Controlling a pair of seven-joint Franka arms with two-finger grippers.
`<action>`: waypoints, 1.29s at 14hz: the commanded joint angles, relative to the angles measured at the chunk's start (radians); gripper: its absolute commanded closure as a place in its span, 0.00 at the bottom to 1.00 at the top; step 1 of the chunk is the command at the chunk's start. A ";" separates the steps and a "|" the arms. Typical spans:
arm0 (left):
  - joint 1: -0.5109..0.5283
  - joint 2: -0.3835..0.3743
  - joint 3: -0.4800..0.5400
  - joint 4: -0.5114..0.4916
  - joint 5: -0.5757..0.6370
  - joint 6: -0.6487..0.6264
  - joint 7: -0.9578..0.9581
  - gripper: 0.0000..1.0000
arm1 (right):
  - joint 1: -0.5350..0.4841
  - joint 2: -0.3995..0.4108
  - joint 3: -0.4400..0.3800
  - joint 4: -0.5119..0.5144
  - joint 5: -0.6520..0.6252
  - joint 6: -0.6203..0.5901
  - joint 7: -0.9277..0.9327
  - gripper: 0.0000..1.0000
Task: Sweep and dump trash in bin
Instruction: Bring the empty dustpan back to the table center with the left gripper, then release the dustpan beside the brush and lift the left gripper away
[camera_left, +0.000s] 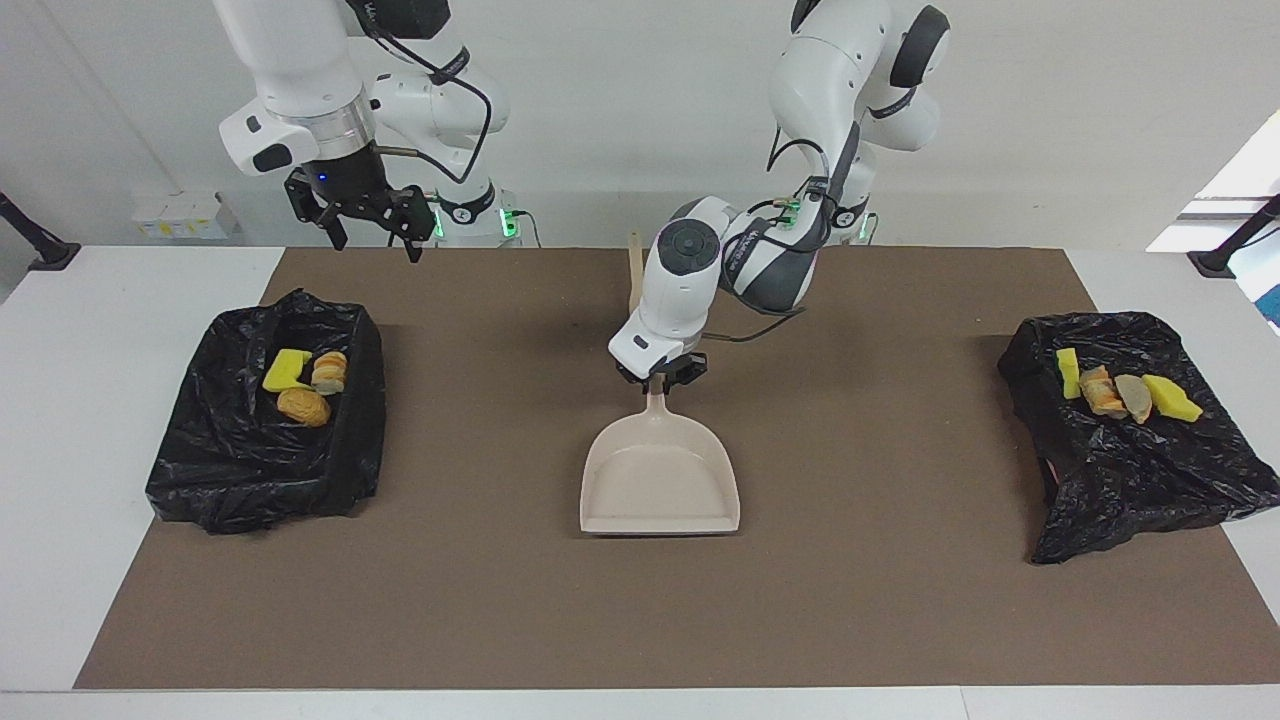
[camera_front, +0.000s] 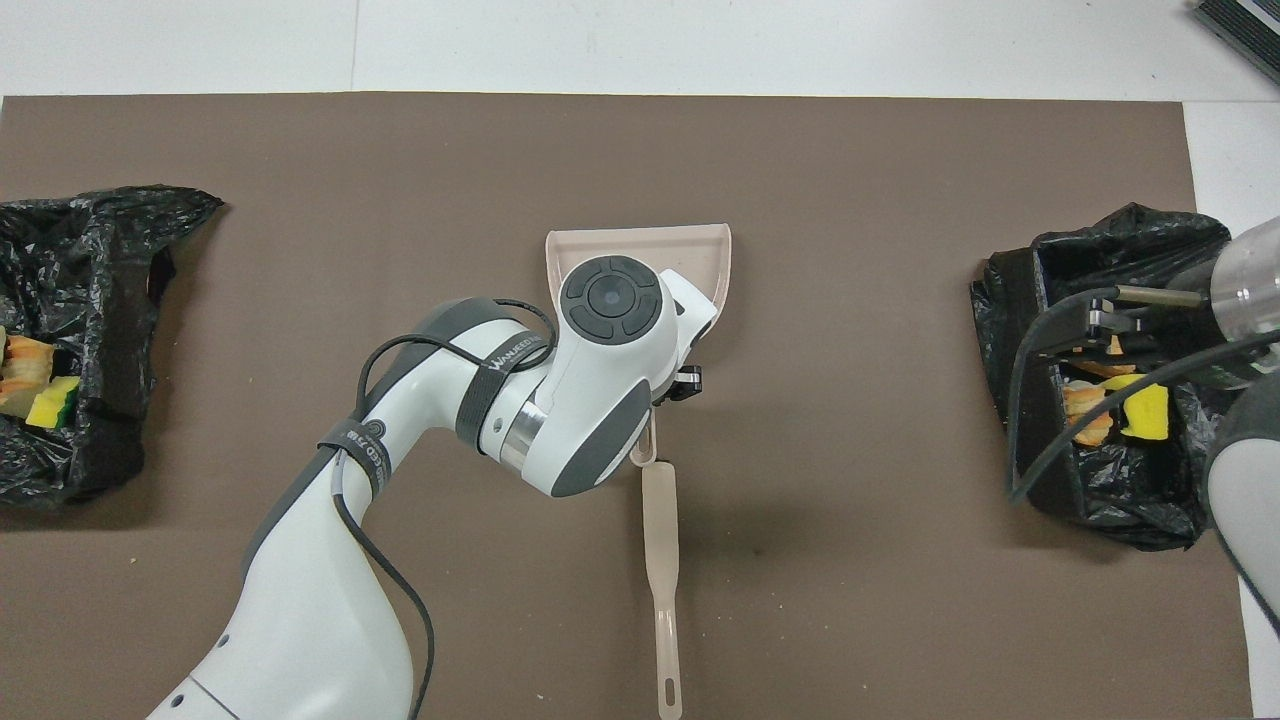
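The pinkish-beige dustpan (camera_left: 660, 480) lies flat on the middle of the brown mat; its far rim shows in the overhead view (camera_front: 640, 242). My left gripper (camera_left: 660, 378) is down on the dustpan's handle and shut on it. The trash lies in two black bag-lined bins. A yellow sponge chunk (camera_left: 287, 370), a beige lump (camera_left: 328, 372) and an orange-brown lump (camera_left: 303, 406) lie in the bin at the right arm's end. Several more bits (camera_left: 1120, 392) lie in the other bin. My right gripper (camera_left: 372, 238) hangs open and empty, raised over the mat by its own base.
The bins (camera_left: 250, 470) (camera_left: 1130, 480) stand at the two ends of the mat. The beige brush handle (camera_front: 662, 570) lies on the mat between the dustpan's handle and the robots. My left arm's wrist covers much of the dustpan from above.
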 joint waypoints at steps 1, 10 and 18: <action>-0.006 -0.013 0.023 0.016 -0.011 -0.008 -0.014 0.00 | -0.021 -0.021 0.005 -0.026 0.026 0.025 -0.028 0.00; 0.207 -0.111 0.031 0.016 0.004 -0.109 0.152 0.00 | -0.021 -0.021 0.005 -0.026 0.026 0.025 -0.026 0.00; 0.502 -0.244 0.031 0.013 0.002 -0.262 0.599 0.00 | -0.019 -0.022 0.005 -0.027 0.026 0.025 -0.026 0.00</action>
